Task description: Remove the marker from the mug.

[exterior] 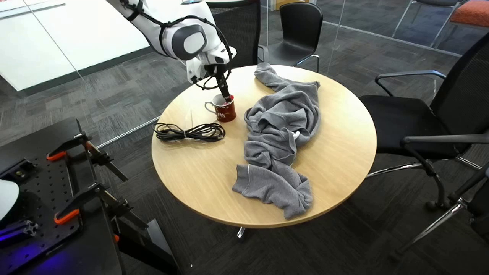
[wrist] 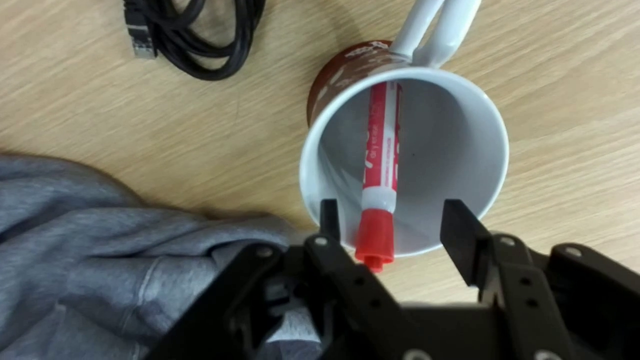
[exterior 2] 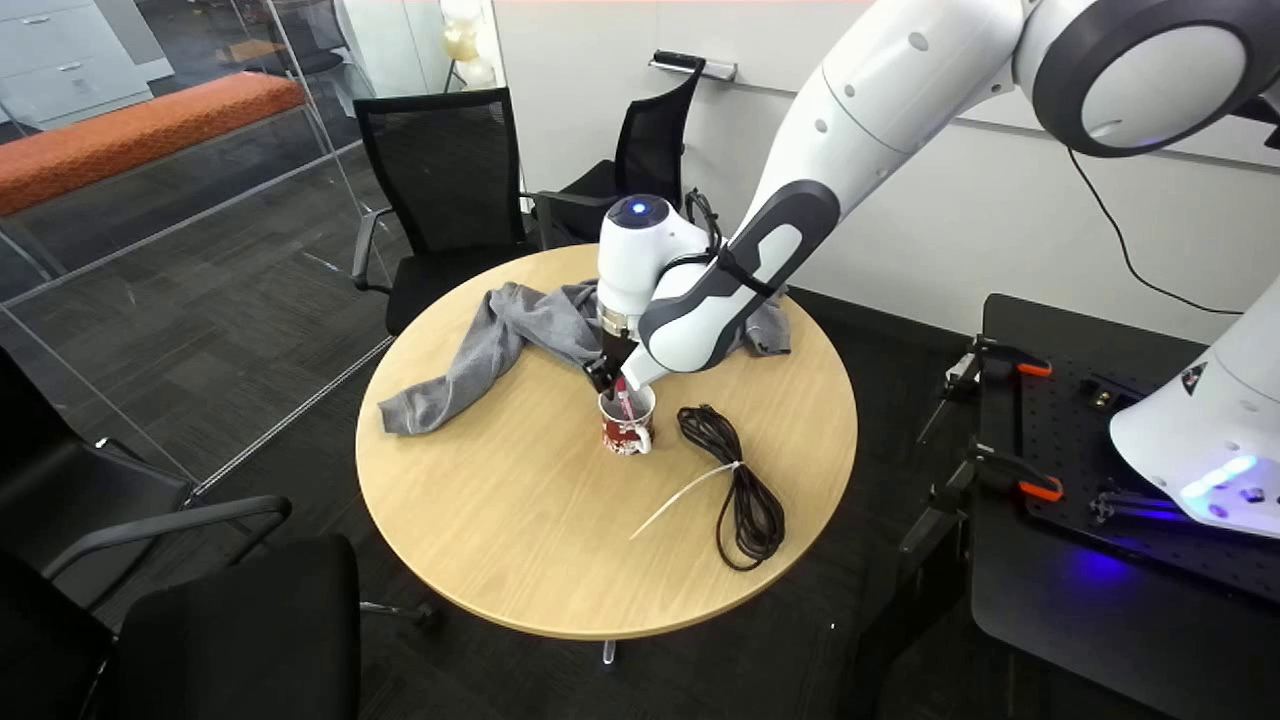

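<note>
The black two-fingered gripper (wrist: 392, 222) has its fingers (wrist: 465, 245) spread wide, with a gap on each side of the slim red-and-white dry-erase marker (wrist: 382, 145). The marker leans inside the glossy dark red mug (wrist: 450, 150), its red cap (wrist: 376, 235) between the fingers and reaching past the near rim. The mug's white handle (wrist: 452, 30) is on the side away from the fingers. I cannot tell whether the fingertips touch the mug. A crumpled grey cloth (wrist: 125, 260) lies beside one finger; a coiled black cable (wrist: 245, 30) lies beyond the fingertips. A round pale wooden table (exterior: 198, 172) is beneath.
</note>
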`<state>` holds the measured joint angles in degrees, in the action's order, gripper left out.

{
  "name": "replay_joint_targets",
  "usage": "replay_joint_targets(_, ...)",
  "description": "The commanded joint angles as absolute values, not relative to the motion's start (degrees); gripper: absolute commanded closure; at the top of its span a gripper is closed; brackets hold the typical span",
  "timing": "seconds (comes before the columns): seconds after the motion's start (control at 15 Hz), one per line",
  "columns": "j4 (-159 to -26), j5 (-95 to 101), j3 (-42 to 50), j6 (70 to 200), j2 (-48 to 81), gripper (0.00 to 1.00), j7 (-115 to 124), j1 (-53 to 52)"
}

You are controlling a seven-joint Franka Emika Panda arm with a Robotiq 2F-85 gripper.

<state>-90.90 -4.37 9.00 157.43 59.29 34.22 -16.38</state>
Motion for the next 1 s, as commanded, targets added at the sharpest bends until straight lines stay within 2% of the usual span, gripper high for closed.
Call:
replay_joint_targets(0.0,-88.9,-5.0,10.6,156.1,60.2,0.45,36.5,-17.6)
replay_joint_targets(0.13,-88.6,-4.9,10.8,156.0,60.3,0.49,36.6,-17.6)
replay_joint_targets(0.2,-88.5,-4.9,10.9,155.9,60.4,0.68,36.7,-17.7)
replay_joint_targets(0.33,-88.3,-4.8,11.2,155.8,60.5,0.79,37.1,-17.9)
replay_joint_targets(0.47,-88.1,-4.7,11.4,155.8,60.5,0.95,37.7,-18.0)
replay_joint_targets(0.53,-88.1,-4.6,11.4,155.8,60.5,1.00,37.9,-18.1)
replay_joint_targets(0.67,-88.3,-4.5,11.6,155.8,60.2,0.95,38.5,-18.4)
replay_joint_targets(0.93,-90.9,-4.2,12.3,156.7,58.2,0.95,39.2,-20.1)
